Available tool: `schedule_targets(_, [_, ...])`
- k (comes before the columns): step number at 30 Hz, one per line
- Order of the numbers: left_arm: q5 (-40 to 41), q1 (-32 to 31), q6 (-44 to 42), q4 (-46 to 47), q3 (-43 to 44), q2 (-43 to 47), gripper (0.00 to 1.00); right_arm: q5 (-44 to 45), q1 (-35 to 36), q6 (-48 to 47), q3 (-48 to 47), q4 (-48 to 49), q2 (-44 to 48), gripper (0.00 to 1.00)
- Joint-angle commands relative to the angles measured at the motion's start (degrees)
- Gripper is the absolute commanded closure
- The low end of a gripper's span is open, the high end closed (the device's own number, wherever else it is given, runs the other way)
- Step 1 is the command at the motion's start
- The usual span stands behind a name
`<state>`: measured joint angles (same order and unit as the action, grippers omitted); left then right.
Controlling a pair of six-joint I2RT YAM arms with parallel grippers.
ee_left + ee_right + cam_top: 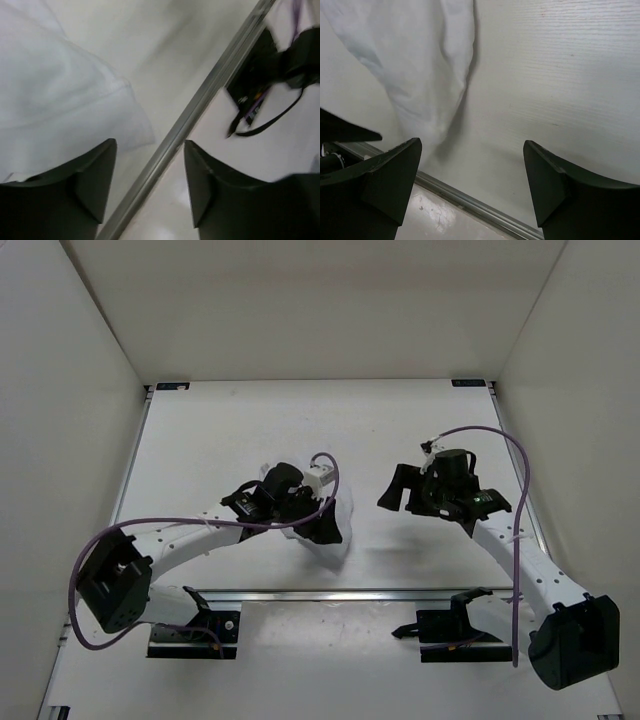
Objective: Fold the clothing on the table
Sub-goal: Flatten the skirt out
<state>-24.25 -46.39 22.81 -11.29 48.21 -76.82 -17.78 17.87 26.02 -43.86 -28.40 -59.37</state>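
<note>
Shows clothing (338, 550) bunched centre-left of top view on desk (230, 430), under L hand (150, 150) w/ jaws apart & empty, R hand (472, 147) also apart, holding nothing; prob handles limp, light, thin, so calls for pinching a hem corner, not the middle.

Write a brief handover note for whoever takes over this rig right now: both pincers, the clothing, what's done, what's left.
Left pincer: open, empty, over the edge of the clothing by the rail.
Right pincer: open, empty, above bare table beside the clothing.
The clothing lies bunched near the rail, mostly under the left arm.
Done: cannot tell how far it is folded; neither pincer holds it.
Left: check it, finish folding.
</note>
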Motion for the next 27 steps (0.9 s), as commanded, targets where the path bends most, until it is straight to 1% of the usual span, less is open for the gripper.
schedule_targets(1, [-0.55,1.91,-2.06,-1.63,-2.14,3.41,0.25,-0.23,0.23,1.31,-0.09,3.44,0.49,0.2])
schedule_targets(2, [0.86,3.4,-1.8,-1.11,-3.54,4.99,0.13,0.11,0.06,1.66,-0.18,3.7,0.14,0.2])
schedule_targets(3, [2.52,6.46,-1.02,-0.32,-4.08,7.53,0.07,-0.23,0.41,1.66,0.08,4.14,0.05,0.2])
schedule_targets(4, [4.19,9.8,-0.14,0.47,-5.39,10.17,0.05,-0.5,1.11,2.36,0.0,4.32,-0.47,0.2])
schedule_targets(5, [4.39,11.74,1.26,0.91,-7.32,12.98,0.06,-1.11,2.07,2.8,0.43,5.54,-1.0,0.21])
schedule_targets(6, [4.56,15.76,1.62,1.44,-8.21,14.14,0.06,-1.38,2.43,3.07,0.35,5.81,-1.53,0.21])
schedule_targets(7, [4.91,18.5,2.15,1.53,-9.61,16.41,0.07,-0.68,3.65,3.59,0.18,6.51,-2.66,0.2])
schedule_targets(8, [5.96,19.66,1.81,0.4,-10.14,16.96,0.07,-0.5,5.23,3.77,0.09,7.13,-3.81,0.21])
schedule_targets(10, [10.34,20.11,-0.3,-1.53,-9.53,16.79,0.07,0.55,7.87,4.82,0.0,7.92,-6.35,0.21])
schedule_targets(12, [11.93,19.5,-0.31,-1.98,-9.18,16.26,0.07,0.21,10.16,5.79,0.0,8.19,-9.26,0.21])
schedule_targets(14, [14.05,20.55,1.88,-1.89,-9.88,15.56,0.08,-0.32,12.97,6.76,0.26,8.89,-12.94,0.23])
schedule_targets(16, [14.05,24.22,4.6,-1.72,-11.72,15.91,0.09,0.02,15.95,6.94,-0.44,9.51,-15.32,0.24])
schedule_targets(17, [14.23,24.42,4.61,-1.89,-12.17,16.0,0.09,0.46,17.45,7.55,-0.7,9.25,-16.81,0.24])
schedule_targets(18, [14.58,24.94,5.05,-2.16,-12.17,16.17,0.09,0.47,17.81,8.34,-0.88,8.89,-17.52,0.26])
schedule_targets(20, [16.94,24.16,3.22,-3.47,-11.47,15.65,0.07,0.29,19.4,9.39,-0.44,9.59,-18.93,0.28])
schedule_targets(22, [17.3,24.16,3.12,-4.18,-10.33,15.38,0.07,0.9,20.27,10.71,-0.18,9.6,-19.72,0.3])
schedule_targets(25, [18.18,25.29,4.0,-3.92,-10.15,15.03,0.06,0.29,21.42,12.99,1.23,11.7,-20.34,0.31])
schedule_targets(27, [18.8,25.73,4.79,-4.09,-9.01,14.85,0.06,0.2,22.12,14.31,2.02,12.84,-21.22,0.36])
